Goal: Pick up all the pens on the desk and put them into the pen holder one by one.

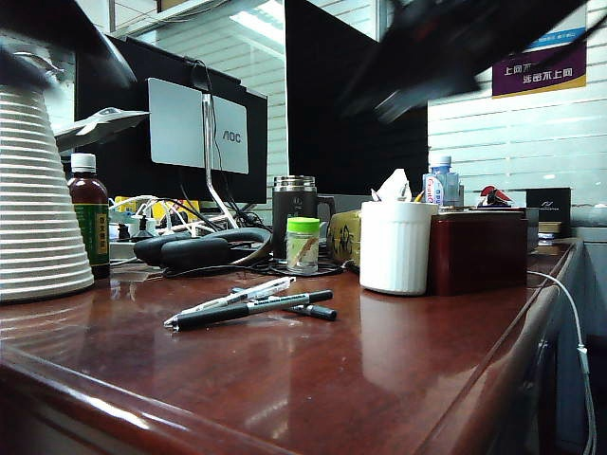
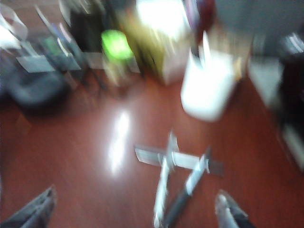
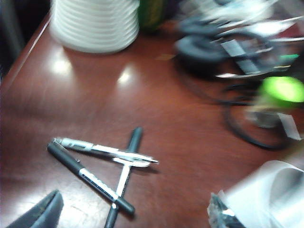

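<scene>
Both grippers stand open and empty above the desk (image 1: 313, 379). We see the left gripper (image 2: 135, 209) only as two finger tips at the lower edge of its wrist view, spread wide with the pens between and beyond them. The right gripper (image 3: 137, 213) shows the same way in its own view: one dark finger at the lower left corner, the other at the lower right, nothing held between them. In the exterior view a dark blurred arm crosses the upper right of the frame; we cannot tell its gripper there.

All three pens lie in a loose crossed pile on the desk, in the lower middle of the exterior view. The black pen (image 1: 251, 308) lies nearest the front, the clear pen (image 1: 232, 298) just behind and touching it, and the thin pen (image 3: 124, 175) runs across under them. The holder (image 1: 395, 246) stands upright right of center, well apart from the pile, with something already sticking out of its top.

We judge the pens light, stiff and smooth, and the glossy desk gives little friction, so a pen may roll or skate away if nudged. Because they overlap, lifting one could drag another. We would take the black pen first, closing across its barrel near the middle, clear of the crossing point.
</scene>
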You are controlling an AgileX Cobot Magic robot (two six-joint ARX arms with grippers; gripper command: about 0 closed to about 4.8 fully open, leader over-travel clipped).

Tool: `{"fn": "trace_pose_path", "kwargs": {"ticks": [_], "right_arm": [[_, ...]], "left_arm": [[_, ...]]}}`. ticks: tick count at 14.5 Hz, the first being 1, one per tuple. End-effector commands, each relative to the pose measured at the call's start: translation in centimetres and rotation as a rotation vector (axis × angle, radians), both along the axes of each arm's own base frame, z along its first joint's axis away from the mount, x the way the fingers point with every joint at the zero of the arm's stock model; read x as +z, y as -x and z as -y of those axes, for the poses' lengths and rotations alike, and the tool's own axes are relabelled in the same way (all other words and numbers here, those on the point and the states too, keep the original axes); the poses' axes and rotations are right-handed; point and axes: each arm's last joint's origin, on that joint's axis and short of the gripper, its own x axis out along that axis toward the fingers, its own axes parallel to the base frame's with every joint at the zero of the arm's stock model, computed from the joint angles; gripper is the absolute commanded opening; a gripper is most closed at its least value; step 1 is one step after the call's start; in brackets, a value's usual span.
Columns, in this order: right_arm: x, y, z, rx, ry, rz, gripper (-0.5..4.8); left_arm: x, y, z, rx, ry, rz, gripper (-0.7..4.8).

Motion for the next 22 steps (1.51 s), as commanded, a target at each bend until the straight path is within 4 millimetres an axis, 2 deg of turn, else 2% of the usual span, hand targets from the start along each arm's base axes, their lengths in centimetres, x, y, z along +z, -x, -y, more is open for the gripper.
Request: {"fn": "trace_pose_path", "kwargs": {"ticks": [1,3,6,8,9,10,16,19,20,21,22], "right_arm": [[-1.8,-2.0,-2.5,0.073,0.089,-0.024,3.99],[-3.7,-2.8,-4.4,0.147,0.162,-0.037,3.98],[-6.8,-2.3,-7.4,0.289,0.352,0.016,3.95],[-8.5,-2.3,-8.3,0.328,0.411,0.016,3.9],[-9.2,-2.5,-8.7,0.324,0.419,0.017,3.62],[-9.8,-2.8,-8.9,0.322,0.417,0.021,3.59],[-11.0,-3.9,-9.8,0.311,0.387,0.069,3.54],[-10.9,-4.8,-10.4,0.304,0.381,0.073,3.54],[-10.8,-4.8,-10.5,0.305,0.377,0.073,3.3],[-10.9,-4.7,-10.5,0.306,0.381,0.065,2.3],[-11.0,-4.7,-10.4,0.309,0.393,0.048,1.74]], "left_arm": [[-1.6,-0.9,2.0,0.037,-0.142,-0.15,4.79],[-1.9,-1.9,2.6,0.042,-0.217,-0.275,4.79],[-0.4,-3.4,3.5,0.035,-0.218,-0.283,4.79],[0.2,-3.6,3.6,0.037,-0.206,-0.261,4.79],[0.1,-3.5,3.6,0.036,-0.213,-0.272,4.79],[0.0,-3.4,3.5,0.036,-0.222,-0.288,4.79],[-0.8,-2.9,3.1,0.048,-0.282,-0.371,4.79],[-0.8,-2.9,3.1,0.056,-0.288,-0.372,4.79],[-0.8,-2.9,3.1,0.056,-0.288,-0.371,4.79],[-0.8,-2.9,3.1,0.057,-0.288,-0.371,4.79],[-0.8,-2.9,3.1,0.065,-0.293,-0.368,4.79]]}}
